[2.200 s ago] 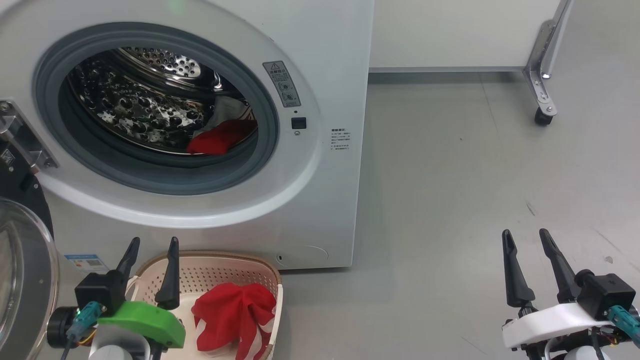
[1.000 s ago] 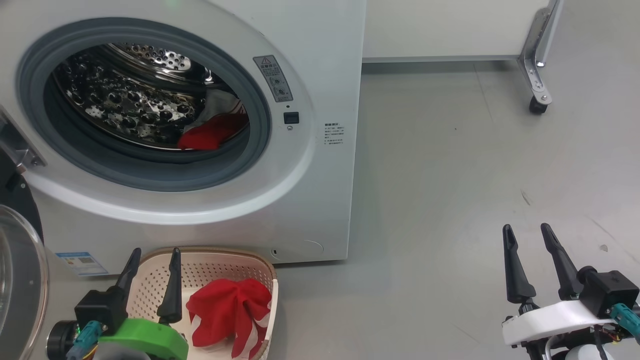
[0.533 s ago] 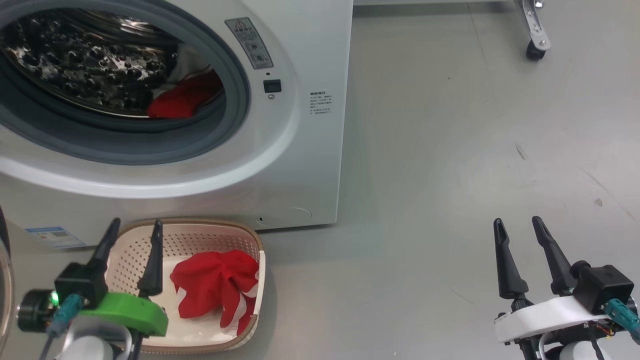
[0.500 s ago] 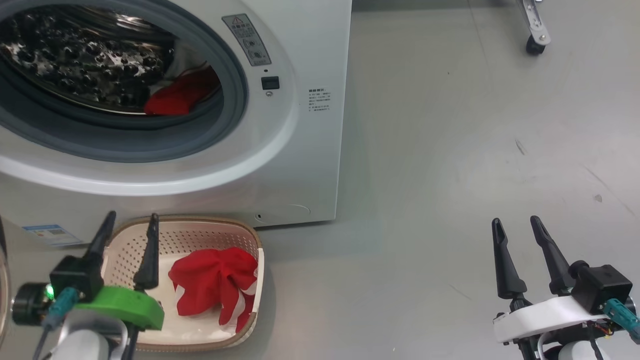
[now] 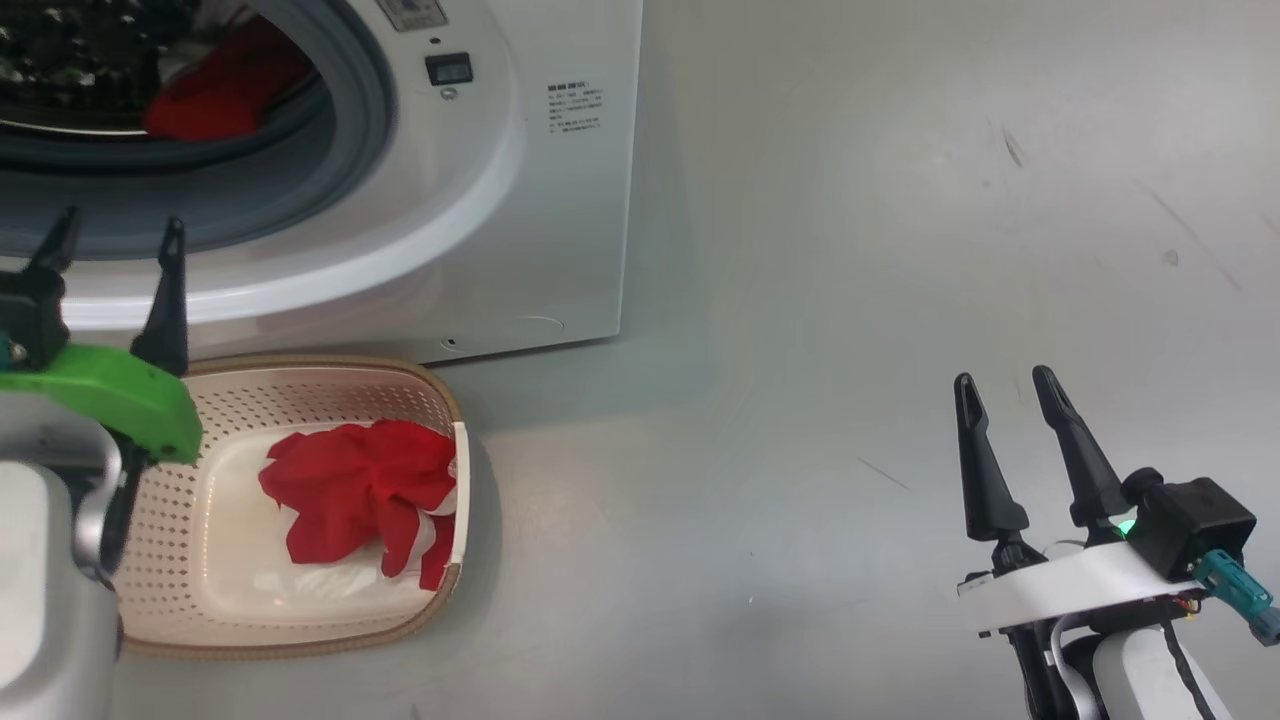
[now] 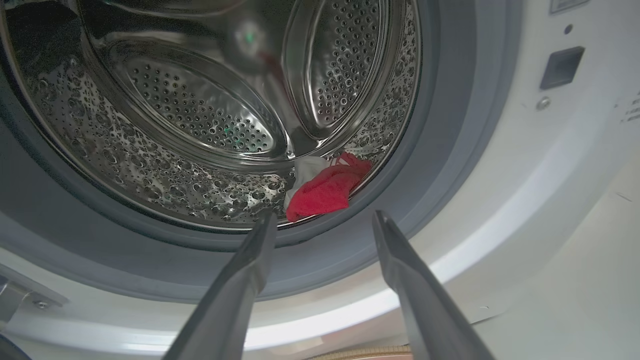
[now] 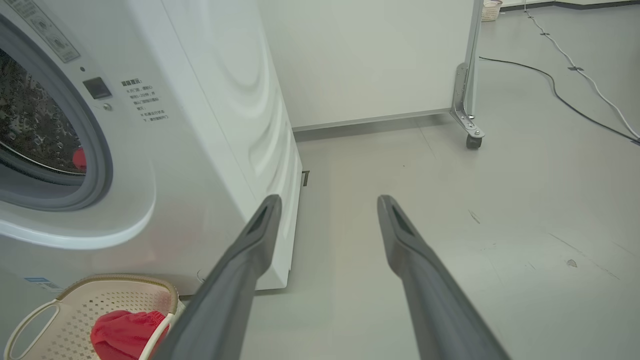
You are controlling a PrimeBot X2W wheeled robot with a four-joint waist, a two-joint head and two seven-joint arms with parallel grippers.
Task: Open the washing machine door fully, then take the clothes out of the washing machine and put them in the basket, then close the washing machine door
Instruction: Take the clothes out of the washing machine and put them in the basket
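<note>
Since a moment ago the head camera has dipped toward the floor, and the left end effector (image 5: 120,222) has moved over to point at the mouth of the washing machine (image 5: 560,200). Its two dark fingers stand wide apart and hold nothing. In the left wrist view the left end effector (image 6: 325,216) looks into the steel drum (image 6: 200,110), its tips level with the lower part of the grey rubber seal (image 6: 440,125) and short of it. A red garment (image 6: 325,192) with a bit of white cloth beside it lies at the bottom of the drum, toward the front, just past the fingertips.

Below that arm the basket sits on the floor (image 5: 850,250) close against the machine's front, with a second red garment (image 5: 360,485) bunched in its right half.

Off to the right, the right end effector (image 5: 1003,376) is also spread wide and empty, over bare floor well apart from the machine, pointing past its front corner (image 7: 329,199).
</note>
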